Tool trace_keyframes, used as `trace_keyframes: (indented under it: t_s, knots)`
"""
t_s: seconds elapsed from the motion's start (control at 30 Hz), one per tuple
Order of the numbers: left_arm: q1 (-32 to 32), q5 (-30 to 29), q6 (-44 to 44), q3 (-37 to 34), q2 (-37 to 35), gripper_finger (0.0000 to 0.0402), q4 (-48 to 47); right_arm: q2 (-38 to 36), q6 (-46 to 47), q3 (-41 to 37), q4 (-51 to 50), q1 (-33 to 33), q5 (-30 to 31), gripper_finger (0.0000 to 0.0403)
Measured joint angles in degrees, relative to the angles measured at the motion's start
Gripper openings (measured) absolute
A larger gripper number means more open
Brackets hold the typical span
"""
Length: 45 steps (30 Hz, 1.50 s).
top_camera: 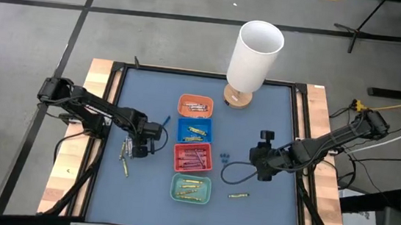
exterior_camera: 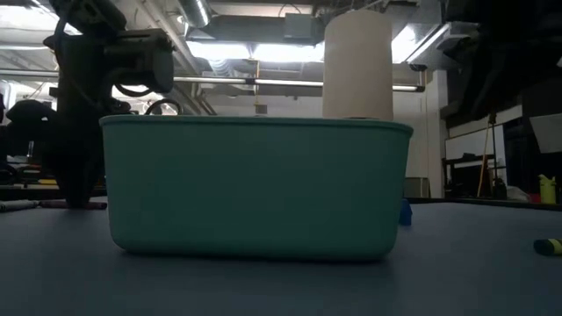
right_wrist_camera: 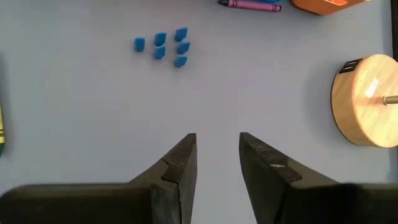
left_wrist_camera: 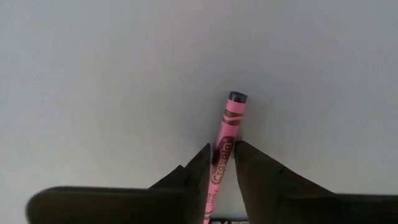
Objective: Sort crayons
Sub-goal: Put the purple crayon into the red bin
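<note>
Blue table (top_camera: 259, 118) in a concrete-floored workshop, white cylinder (top_camera: 255, 55) at its far edge.
You've got four trays in a row mid-table, green tray (top_camera: 192, 188) nearest; left gripper (left_wrist_camera: 222, 163) closing on a pink crayon (left_wrist_camera: 227, 130) left of them; right gripper (right_wrist_camera: 217, 152) raised, fingers apart, holding nothing; yellow crayon (top_camera: 238, 196) lies loose.

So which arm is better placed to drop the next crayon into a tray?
The left. Its gripper is closing around a pink crayon just left of the tray column, near the red tray. The right gripper is open, holding nothing, over bare mat.
</note>
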Motion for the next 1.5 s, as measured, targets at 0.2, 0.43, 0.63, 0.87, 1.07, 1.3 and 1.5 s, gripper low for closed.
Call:
trace_keyframes:
  t_s: [0.2, 0.43, 0.63, 0.87, 1.07, 1.3, 1.5]
  knots:
    - [0.0, 0.3, 0.0, 0.0, 0.0, 0.0027, 0.0, 0.0, 0.0, 0.0, 0.6, 0.0, 0.0, 0.0117]
    - [0.0, 0.1, 0.0, 1.9, 0.2, 0.0007, -1.4, 0.0, 0.0, 0.0, 0.8, 0.0, 0.0, 0.0117]
    - [0.0, 0.0, 0.0, 6.7, 0.2, 0.0006, -1.1, 0.0, 1.0, 0.0, 0.9, 0.0, 0.0, 0.0117]
    - [-0.2, 1.2, 0.0, 15.3, 0.2, 0.0005, -1.1, 0.0, 2.7, 0.0, 0.8, 0.0, 0.0, 0.0117]
    - [-1.3, 1.4, -3.7, 22.4, 0.1, 0.0005, 2.5, 0.0, 2.8, 0.0, 0.8, 0.0, 0.0, 0.0117]
    - [-4.4, 1.4, -4.8, 23.6, 0.1, 0.0005, 19.5, 0.0, 2.8, 0.0, 0.9, 0.0, 0.0, 0.0117]
    - [-7.2, -0.4, -4.8, 23.6, 0.7, 0.0005, 27.7, 0.0, 2.8, 0.0, 0.9, 0.0, 0.0, 0.0117]
